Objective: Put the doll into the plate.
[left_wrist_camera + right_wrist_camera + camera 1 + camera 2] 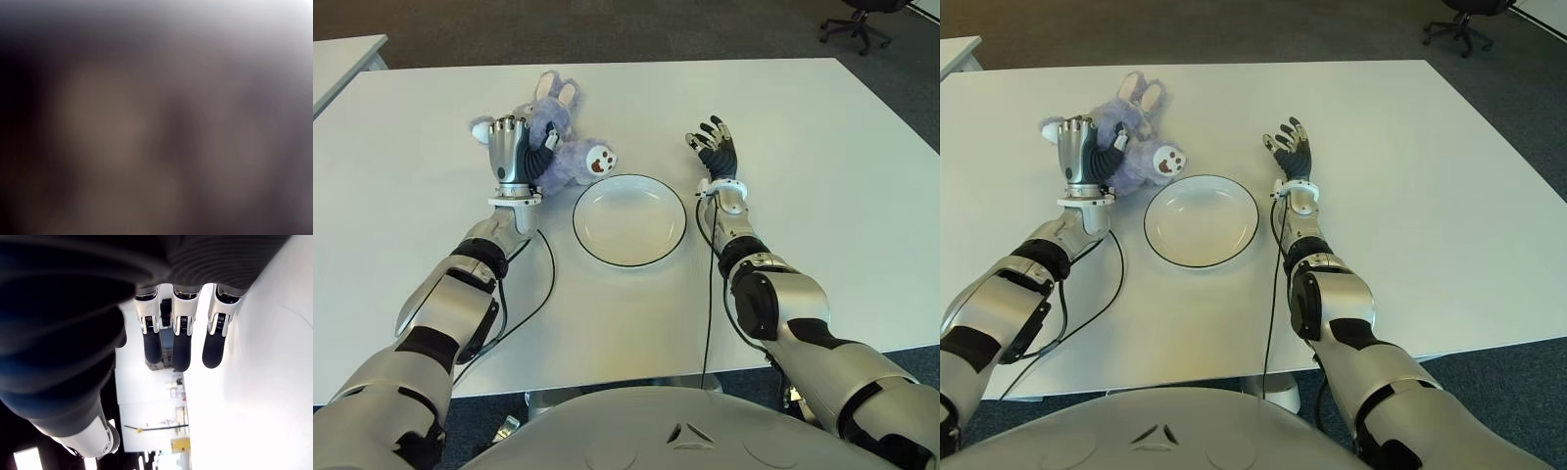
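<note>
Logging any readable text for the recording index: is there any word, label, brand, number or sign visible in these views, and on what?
None can be read.
Doll, held in the left hand: no tag or lettering shows.
Plate: plain white, dark rim, no mark.
Right hand, open, on the plate's right: no legible marking.
Table: bare, no text.
Right wrist view: small far-off shapes, too small to read.
Left wrist view: wholly blurred.

Silver-shelled arms with black joints, loose black cables, and dark fingers (pixel 152 345) with silver knuckles.
</note>
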